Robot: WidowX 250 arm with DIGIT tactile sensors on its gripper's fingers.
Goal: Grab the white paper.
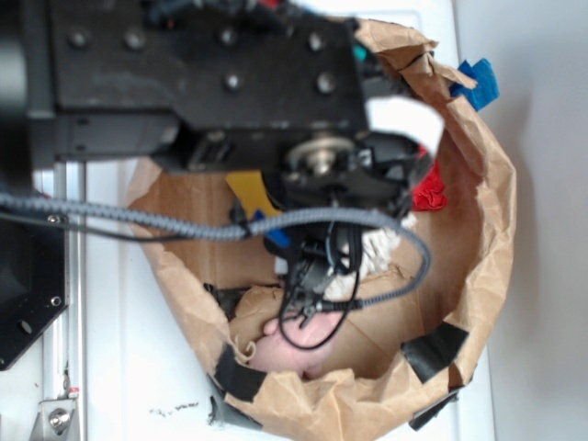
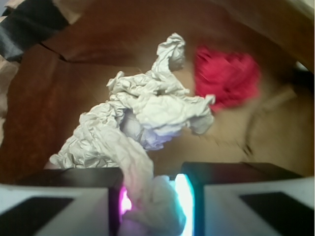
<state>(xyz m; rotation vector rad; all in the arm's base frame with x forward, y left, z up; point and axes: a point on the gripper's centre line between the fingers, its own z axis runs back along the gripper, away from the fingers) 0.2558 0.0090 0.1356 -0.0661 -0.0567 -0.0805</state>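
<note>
The claw [image 2: 150, 196] is closed on a lower fold of the white paper [image 2: 142, 118], whose bulk is left trailing ahead of it

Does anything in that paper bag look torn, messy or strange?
The brown bag is ragged at its rim and patched with black tape. The white paper has come partly uncrumpled, one strand trailing between the gripper fingers.
</note>
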